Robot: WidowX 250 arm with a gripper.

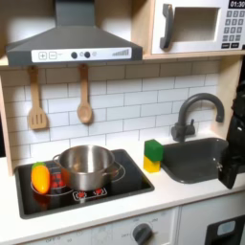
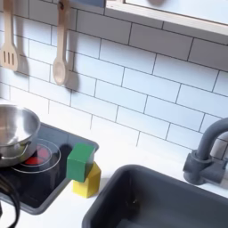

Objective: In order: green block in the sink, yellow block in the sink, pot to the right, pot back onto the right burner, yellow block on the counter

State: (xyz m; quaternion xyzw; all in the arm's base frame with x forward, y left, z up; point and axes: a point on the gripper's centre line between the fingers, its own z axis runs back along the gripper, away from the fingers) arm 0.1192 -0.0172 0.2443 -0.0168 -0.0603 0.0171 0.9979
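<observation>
Colours, placed relative to the pot (image 1: 86,165), shiny steel with red burner glow reflected low on its wall.

- Under it: black cooktop (image 1: 129,179), red burner rings.
- At the pot's side toward the first exterior view's left: orange oval toy (image 1: 39,177), green edge.
- Toward the first exterior view's right of the pot: green block (image 1: 153,148) on top of yellow block (image 1: 152,164).
- Further that way: dark grey sink (image 1: 196,163), dark faucet (image 1: 196,113).
- Around the cooktop: cream-white counter (image 1: 191,196).
- Behind the pot: white tile wall (image 1: 124,96), grey grout; tan wooden utensils (image 1: 84,100).
- Above the pot: grey hood (image 1: 72,40).
</observation>
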